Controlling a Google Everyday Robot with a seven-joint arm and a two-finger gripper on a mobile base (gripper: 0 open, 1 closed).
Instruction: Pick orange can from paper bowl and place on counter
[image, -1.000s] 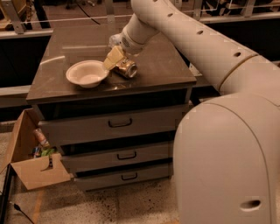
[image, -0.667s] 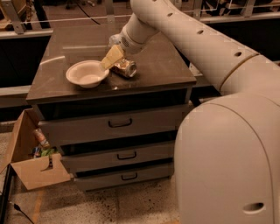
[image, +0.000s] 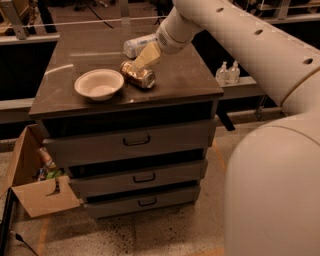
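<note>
The orange can (image: 138, 74) lies on its side on the counter (image: 185, 80), just right of the paper bowl (image: 99, 84), which is empty. My gripper (image: 144, 57) hangs just above and behind the can, its cream fingers (image: 148, 52) pointing down-left at it. The fingers are open and hold nothing. The can rests free on the counter top.
A clear plastic bottle with a white label (image: 138, 45) lies on the counter behind the can, close to my wrist. The cabinet has three drawers (image: 136, 141) below. An open cardboard box (image: 35, 175) stands on the floor at the left. Two small bottles (image: 226, 73) stand on a ledge at the right.
My gripper has lifted up and back to the right, off the can. The can stays lying on the counter beside the bowl.
</note>
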